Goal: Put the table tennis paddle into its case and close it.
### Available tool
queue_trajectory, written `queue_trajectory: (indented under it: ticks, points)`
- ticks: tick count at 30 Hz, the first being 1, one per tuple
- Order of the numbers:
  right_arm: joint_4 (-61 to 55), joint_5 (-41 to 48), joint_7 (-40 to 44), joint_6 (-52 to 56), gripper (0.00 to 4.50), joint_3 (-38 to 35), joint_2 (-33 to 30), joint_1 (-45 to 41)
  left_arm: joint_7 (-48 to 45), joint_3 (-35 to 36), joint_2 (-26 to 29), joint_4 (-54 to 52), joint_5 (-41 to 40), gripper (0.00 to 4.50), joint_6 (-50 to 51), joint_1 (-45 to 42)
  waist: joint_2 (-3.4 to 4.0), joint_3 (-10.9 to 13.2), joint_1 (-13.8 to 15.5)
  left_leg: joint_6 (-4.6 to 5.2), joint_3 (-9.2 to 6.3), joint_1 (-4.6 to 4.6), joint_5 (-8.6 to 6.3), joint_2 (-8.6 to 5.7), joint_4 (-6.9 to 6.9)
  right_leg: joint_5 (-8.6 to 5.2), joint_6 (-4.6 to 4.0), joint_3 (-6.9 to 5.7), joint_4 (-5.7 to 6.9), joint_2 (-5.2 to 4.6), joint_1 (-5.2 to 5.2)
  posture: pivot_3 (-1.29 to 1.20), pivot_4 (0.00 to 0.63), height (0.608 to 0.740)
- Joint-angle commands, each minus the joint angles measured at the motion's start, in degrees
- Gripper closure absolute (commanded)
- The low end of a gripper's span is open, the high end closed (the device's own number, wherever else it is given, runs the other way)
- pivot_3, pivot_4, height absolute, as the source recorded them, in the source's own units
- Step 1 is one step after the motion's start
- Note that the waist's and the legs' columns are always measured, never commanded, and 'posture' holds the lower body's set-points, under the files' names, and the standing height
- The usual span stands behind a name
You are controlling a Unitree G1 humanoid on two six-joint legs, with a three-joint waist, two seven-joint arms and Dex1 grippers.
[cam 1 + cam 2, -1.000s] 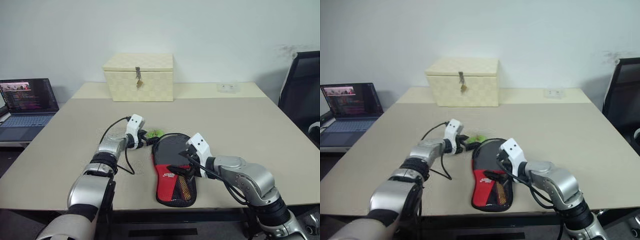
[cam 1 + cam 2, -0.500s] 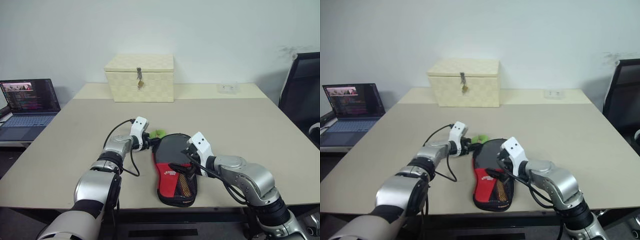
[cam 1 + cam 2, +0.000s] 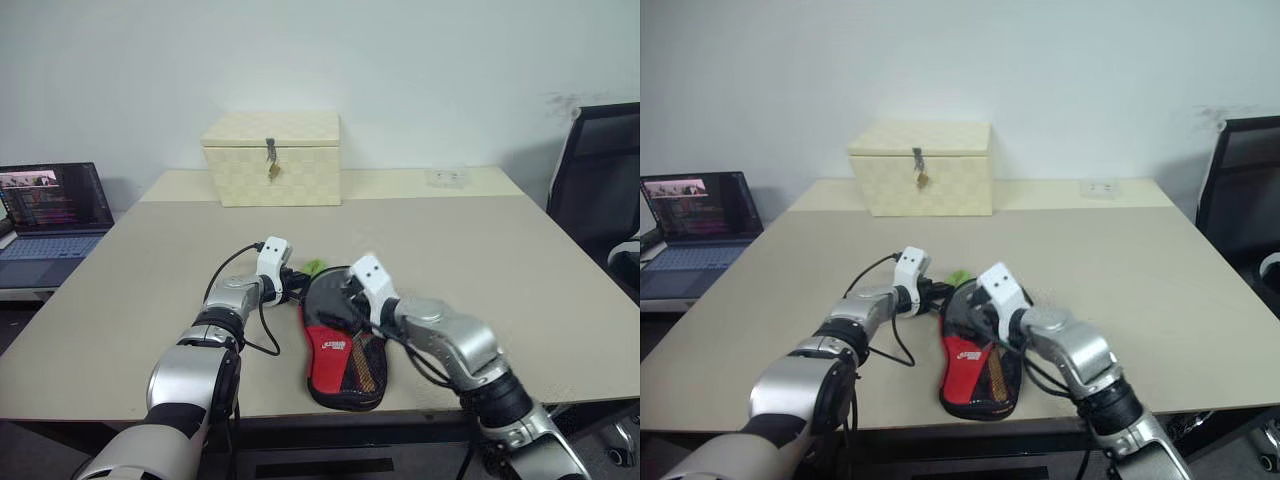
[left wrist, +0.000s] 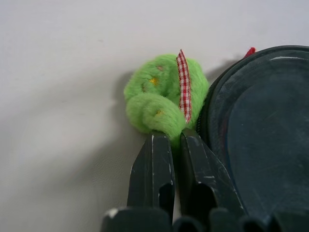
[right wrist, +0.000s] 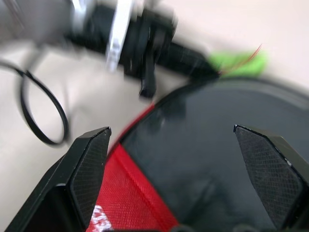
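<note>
The case [image 3: 338, 352] lies flat near the table's front edge, black round part away from me, red part with a white logo and mesh pocket toward me. Its fuzzy green zipper tag [image 4: 157, 99] lies at the left rim of the round end [image 4: 270, 121]. My left gripper [image 4: 171, 137] is shut on the tag's near end. My right gripper [image 5: 170, 129] hangs open just above the black round part [image 5: 207, 159], fingers spread wide with nothing between them. The table tennis paddle is hidden.
A cream checkered latched box [image 3: 271, 157] stands at the back of the table [image 3: 480, 250]. An open laptop [image 3: 45, 205] sits on a lower surface at far left. A black chair [image 3: 595, 190] stands at the right. A black cable [image 3: 245, 320] loops beside my left wrist.
My left gripper has closed on the green zipper tag after moving slightly to the right. My right gripper has moved left and away from me, from the case's red part to over its black round part.
</note>
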Motion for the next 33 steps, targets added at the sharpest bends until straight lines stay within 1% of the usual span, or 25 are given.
queue_trajectory:
  ticks: [1,6,11,17,23,28,30,33]
  points:
    - [3.88,-4.06,-0.34,-4.76,0.00,1.01,0.15,0.37,-0.05,0.00,0.76,0.12,0.78,4.49,0.57,0.75,0.00,0.00,0.00,0.00,0.01,-0.01,0.00,0.00,0.00,0.02,-0.03,0.01,0.00,-0.02,-0.01,0.00,0.150,0.740]
    - [5.76,-7.28,-0.16,-6.34,0.00,1.87,-0.06,2.15,-0.97,0.11,1.34,-0.39,0.79,4.49,0.17,0.19,-0.01,-0.01,-0.06,0.00,-0.01,0.00,0.00,-0.01,0.00,-0.01,0.03,0.00,0.01,-0.04,0.00,0.00,0.150,0.740]
    - [3.76,-7.74,0.50,-4.92,0.00,2.28,-0.12,4.80,5.24,-0.99,1.75,0.12,3.32,4.49,-4.50,-2.72,-0.01,-0.01,-0.08,0.00,0.00,0.00,0.00,0.00,0.00,-0.02,0.03,0.01,0.00,-0.03,0.00,0.00,0.150,0.740]
    - [2.52,-8.78,1.94,-3.19,0.00,4.22,-0.16,6.55,10.41,-4.68,-1.67,1.88,8.86,4.49,-8.70,-7.94,-0.03,-0.02,0.15,0.00,-0.02,-0.02,0.00,-0.14,0.00,-0.09,0.17,-0.01,-0.01,-0.04,0.00,0.00,0.150,0.740]
    - [0.28,-9.46,2.49,-0.68,0.00,5.06,-0.41,8.81,13.57,-6.80,-4.47,3.10,12.83,4.49,-10.45,-10.42,-0.03,-0.02,0.02,0.00,-0.01,-0.02,0.00,-0.18,-0.03,-0.10,0.17,0.01,-0.03,-0.05,0.00,0.00,0.150,0.740]
    - [-2.97,-9.62,2.32,2.19,0.00,6.03,-0.32,12.12,14.82,-11.57,-6.55,3.69,18.53,4.49,-13.72,-11.54,-0.06,-0.04,0.08,0.00,-0.03,-0.01,0.00,-0.21,-0.03,-0.11,0.19,0.01,-0.02,-0.06,0.00,0.00,0.150,0.740]
    - [-5.03,-9.55,2.72,3.80,0.00,6.79,-0.87,14.00,15.50,-14.94,-8.08,3.84,22.15,4.49,-16.56,-12.56,-0.07,-0.05,0.12,0.00,-0.03,-0.01,0.00,-0.23,-0.02,-0.11,0.20,0.01,-0.03,-0.08,0.01,0.00,0.150,0.740]
    - [-6.77,-9.72,2.95,5.05,0.00,7.13,-1.34,15.27,15.87,-16.43,-9.33,4.03,24.09,4.49,-18.70,-13.54,-0.10,-0.07,0.26,0.00,-0.07,-0.01,0.00,-0.31,-0.02,-0.14,0.25,0.00,-0.03,-0.11,0.03,0.00,0.150,0.740]
